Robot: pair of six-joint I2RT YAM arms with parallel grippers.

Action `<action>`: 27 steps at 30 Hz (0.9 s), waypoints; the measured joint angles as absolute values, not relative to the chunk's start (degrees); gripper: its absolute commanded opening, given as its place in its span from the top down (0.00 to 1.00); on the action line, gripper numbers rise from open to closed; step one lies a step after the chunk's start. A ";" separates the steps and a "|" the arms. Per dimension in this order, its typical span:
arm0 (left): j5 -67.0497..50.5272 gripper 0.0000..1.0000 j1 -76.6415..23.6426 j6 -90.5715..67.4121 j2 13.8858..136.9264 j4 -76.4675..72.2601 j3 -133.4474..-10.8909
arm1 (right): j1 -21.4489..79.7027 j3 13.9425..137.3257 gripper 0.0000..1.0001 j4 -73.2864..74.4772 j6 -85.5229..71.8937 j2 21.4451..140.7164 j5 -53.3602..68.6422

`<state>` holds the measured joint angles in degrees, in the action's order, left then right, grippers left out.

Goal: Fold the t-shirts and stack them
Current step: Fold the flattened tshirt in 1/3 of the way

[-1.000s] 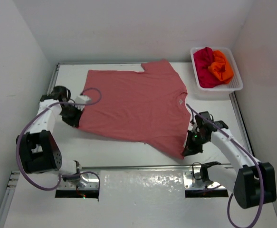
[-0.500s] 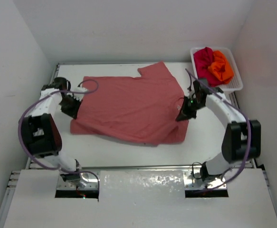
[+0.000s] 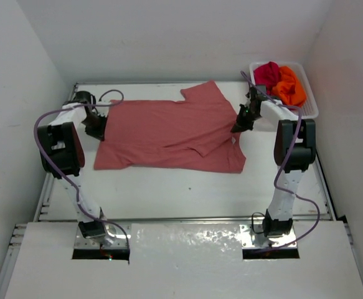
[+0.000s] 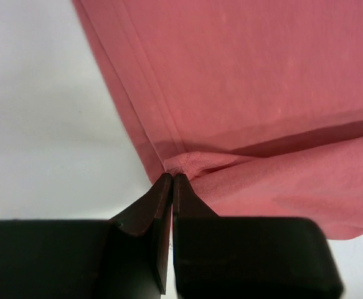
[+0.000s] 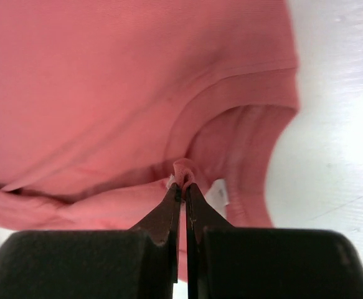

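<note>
From above, I see what the last second has done: the pink t-shirt point(image 3: 169, 134) lay spread flat with both arms low at its near edge, and now that edge has been carried up and over towards the far edge of the worktop point(image 3: 169, 193). The shirt lies doubled into a long band across the far half, with one sleeve point(image 3: 203, 93) poking out beyond the fold. The left gripper point(image 3: 98, 128) sits at the band's left end and the right gripper point(image 3: 237, 126) at its right end, both arms stretched well forward. I judge the first lengthwise fold all but laid, with release and the crosswise folds still to do. The red t-shirt point(image 3: 267, 73) and orange t-shirt point(image 3: 290, 87) are bunched in the basket point(image 3: 310, 111) at the far right corner, unfolded. In the left wrist view, the left gripper point(image 4: 172, 179) is closed, pinching a puckered corner of the hem, with cloth layered beneath. In the right wrist view, the right gripper point(image 5: 182, 187) is likewise clamped on a small pinch of pink cloth at the neckband point(image 5: 231, 99). A white tag point(image 5: 218, 192) peeks out beside the fingers, too small for me to read; I see no other writing or brand anywhere.
</note>
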<state>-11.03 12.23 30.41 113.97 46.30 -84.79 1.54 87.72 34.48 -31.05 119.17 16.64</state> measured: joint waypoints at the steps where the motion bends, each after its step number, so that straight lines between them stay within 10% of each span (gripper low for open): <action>1: -11.07 1.00 12.23 29.82 114.06 46.02 -85.23 | 1.41 87.72 1.00 34.48 -31.05 119.63 16.32; 12: -11.07 1.00 12.23 25.74 114.06 40.88 -84.62 | 1.26 89.45 1.00 32.80 -31.09 120.16 15.33; 15: -10.70 0.98 12.23 24.91 114.06 39.57 -84.38 | 1.26 91.72 0.62 32.86 -31.16 122.08 14.98; 20: -8.80 0.64 12.40 23.66 115.24 40.42 -86.76 | 1.26 97.49 0.29 35.46 -28.12 126.87 14.02; 27: -8.49 0.22 18.98 19.46 116.90 41.91 -99.53 | 1.26 99.88 0.19 43.24 -21.26 121.21 7.94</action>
<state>-8.49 18.98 19.46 116.90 41.91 -99.53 1.26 99.88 43.24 -21.26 121.21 7.94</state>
